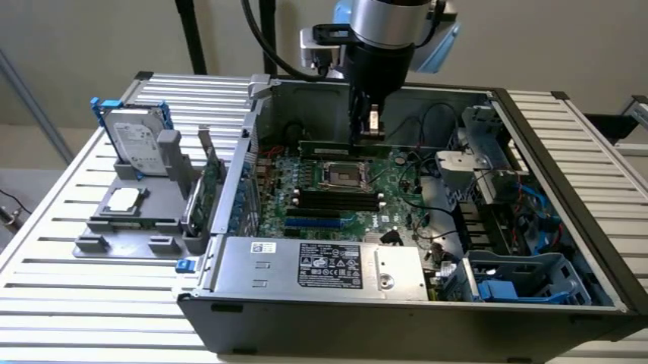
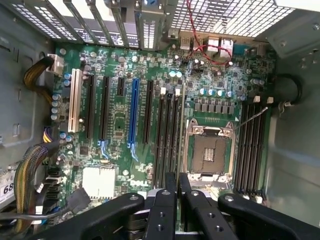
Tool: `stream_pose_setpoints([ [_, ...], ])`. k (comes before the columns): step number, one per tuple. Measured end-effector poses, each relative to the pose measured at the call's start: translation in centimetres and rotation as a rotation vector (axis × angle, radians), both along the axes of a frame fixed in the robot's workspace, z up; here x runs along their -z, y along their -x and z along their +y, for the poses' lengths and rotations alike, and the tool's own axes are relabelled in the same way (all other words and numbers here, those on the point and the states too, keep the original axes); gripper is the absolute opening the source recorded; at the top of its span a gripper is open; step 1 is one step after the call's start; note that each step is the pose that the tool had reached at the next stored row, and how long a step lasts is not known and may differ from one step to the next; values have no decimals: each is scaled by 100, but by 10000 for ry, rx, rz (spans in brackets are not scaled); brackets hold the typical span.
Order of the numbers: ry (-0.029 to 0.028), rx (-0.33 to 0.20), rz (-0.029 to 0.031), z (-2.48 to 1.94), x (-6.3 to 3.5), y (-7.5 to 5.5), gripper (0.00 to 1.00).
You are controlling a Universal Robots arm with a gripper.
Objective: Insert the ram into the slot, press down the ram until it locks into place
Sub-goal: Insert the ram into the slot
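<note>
Nearest us in the exterior view, we see the silver power supply [image 1: 303, 267] at the front of the open computer case [image 1: 405, 322], which lies on a slatted table [image 1: 41, 250]. Past it lies the green motherboard [image 1: 390, 216] with a bank of black memory sockets. The slot [image 1: 335, 199] is one of these, just this side of the square CPU socket [image 1: 344, 176]. Farther on, the gripper [image 1: 369, 135] reaches down from above. Its fingers are drawn narrow on the ram [image 1: 329, 145], which hangs level and on edge above the board, not yet seated. In the wrist view the fingers [image 2: 162, 215] stand close together, running the same way as the sockets. We cannot tell which socket lies under them.
</note>
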State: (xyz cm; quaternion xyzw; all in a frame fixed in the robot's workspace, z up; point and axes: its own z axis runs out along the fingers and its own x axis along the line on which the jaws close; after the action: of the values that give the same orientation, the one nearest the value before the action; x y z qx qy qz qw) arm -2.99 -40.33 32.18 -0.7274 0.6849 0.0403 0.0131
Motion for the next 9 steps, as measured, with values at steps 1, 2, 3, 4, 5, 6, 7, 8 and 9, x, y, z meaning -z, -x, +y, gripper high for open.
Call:
stream_pose_setpoints([
  [1,-1,-8,0,0,18,0,14],
  [2,0,-17,0,0,35,0,14],
  [3,0,-27,0,0,55,0,14],
  [4,0,-37,0,0,73,0,14],
  [5,-1,-45,0,0,91,0,14],
  [6,0,-54,0,0,109,0,14],
  [7,1,-64,0,0,127,0,14],
  [8,0,-74,0,0,145,0,14],
  [9,1,-80,0,0,163,0,14],
])
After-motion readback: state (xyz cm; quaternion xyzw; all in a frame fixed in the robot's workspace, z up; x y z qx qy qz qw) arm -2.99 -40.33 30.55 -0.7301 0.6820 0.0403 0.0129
